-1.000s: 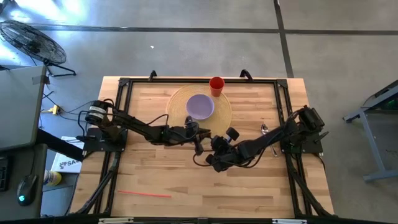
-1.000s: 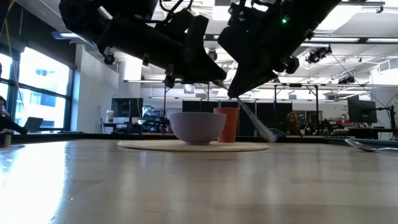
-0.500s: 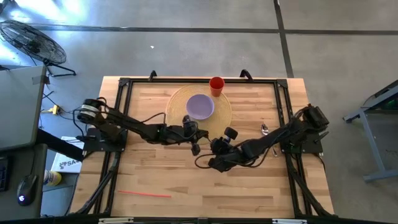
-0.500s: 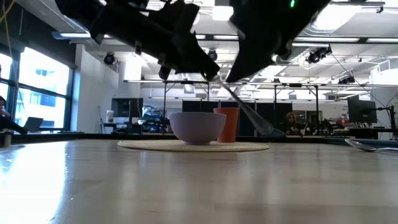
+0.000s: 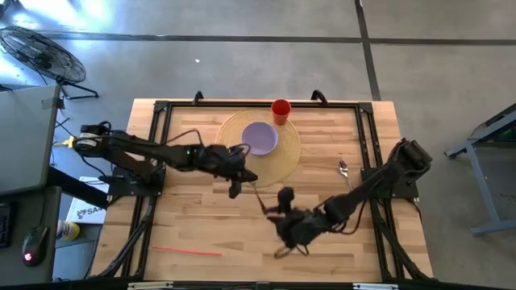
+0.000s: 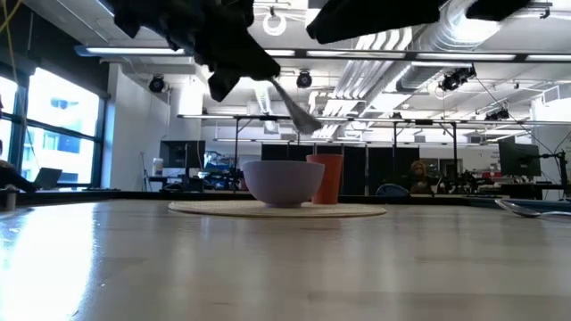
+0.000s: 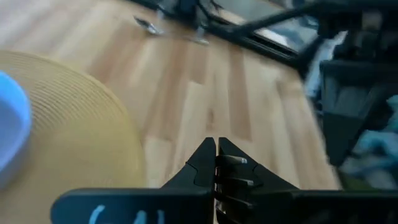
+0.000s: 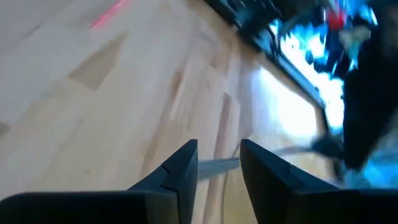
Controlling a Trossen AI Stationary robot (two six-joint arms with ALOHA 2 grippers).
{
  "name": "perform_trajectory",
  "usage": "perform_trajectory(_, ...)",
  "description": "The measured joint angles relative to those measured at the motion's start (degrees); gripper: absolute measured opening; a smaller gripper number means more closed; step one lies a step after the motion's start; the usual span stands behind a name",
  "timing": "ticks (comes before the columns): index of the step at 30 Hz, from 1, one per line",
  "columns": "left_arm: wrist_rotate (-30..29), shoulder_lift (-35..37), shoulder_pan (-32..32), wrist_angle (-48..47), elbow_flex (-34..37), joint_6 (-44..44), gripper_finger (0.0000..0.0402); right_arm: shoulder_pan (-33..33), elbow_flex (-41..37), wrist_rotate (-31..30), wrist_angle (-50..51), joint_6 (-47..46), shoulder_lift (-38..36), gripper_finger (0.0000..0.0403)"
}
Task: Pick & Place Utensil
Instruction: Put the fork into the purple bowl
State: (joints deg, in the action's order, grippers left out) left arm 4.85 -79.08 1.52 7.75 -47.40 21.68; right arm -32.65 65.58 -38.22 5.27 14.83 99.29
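Observation:
A metal spoon (image 6: 290, 105) hangs in the air from my left gripper (image 5: 236, 182), which is shut on it, near the woven placemat (image 5: 286, 157). The spoon also shows in the high view (image 5: 255, 196). A purple bowl (image 5: 260, 137) and a red cup (image 5: 280, 111) stand on the placemat. My right gripper (image 8: 217, 163) is open and empty. It sits toward the table's near edge, in the high view (image 5: 284, 240), just past the spoon's lower end. My left gripper pinches the spoon's handle near its upper end (image 6: 269, 83) between its two shut fingers. The spoon slants down from the fingers, its bowl end (image 6: 309, 124) lowest, and is lifted clear of the table. The left wrist view does not show the spoon.
A second spoon (image 5: 343, 167) lies on the table at the right, also in the low view (image 6: 526, 208). A thin red stick (image 5: 187, 251) lies near the front left. Bare wood lies between the placemat and the near edge.
My right gripper has let go of the spoon and gone toward the table's near edge. My left gripper has kept hold of the spoon and carried it up and toward the table's left; the spoon now hangs from it alone, still slanted.

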Motion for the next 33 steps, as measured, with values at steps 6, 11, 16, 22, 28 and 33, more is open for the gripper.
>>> perform_trajectory(6, 16.7, 0.6, -7.5, -2.4, 0.0, 1.2, 0.0001, -2.4, 0.1, -0.5, -13.3, 19.0, 4.2, 0.0115)
perform_trajectory(11, 29.3, 0.6, -10.3, -2.2, 0.0, 1.1, 0.0001, -2.1, 0.1, -0.9, -16.3, 28.9, 6.3, 0.0115)
perform_trajectory(16, 32.4, 0.6, -10.2, -2.0, 0.0, 1.1, 0.0001, -0.9, 0.1, -0.2, -25.2, 41.4, 9.6, 0.0115)
perform_trajectory(22, 35.2, 0.6, -10.1, -2.4, 0.0, 1.1, 0.0001, -0.7, 0.1, 2.5, -29.5, 53.8, 12.4, 0.0115)
perform_trajectory(28, 35.5, 0.6, -10.0, -1.9, 0.0, 2.2, 0.0001, 0.3, 0.1, 3.3, -34.7, 63.5, 13.8, 0.0115)
perform_trajectory(33, 35.1, 0.2, -8.6, -1.9, 0.0, 2.1, 0.0001, 1.6, 0.1, 4.8, -36.1, 68.7, 15.3, 0.0115)
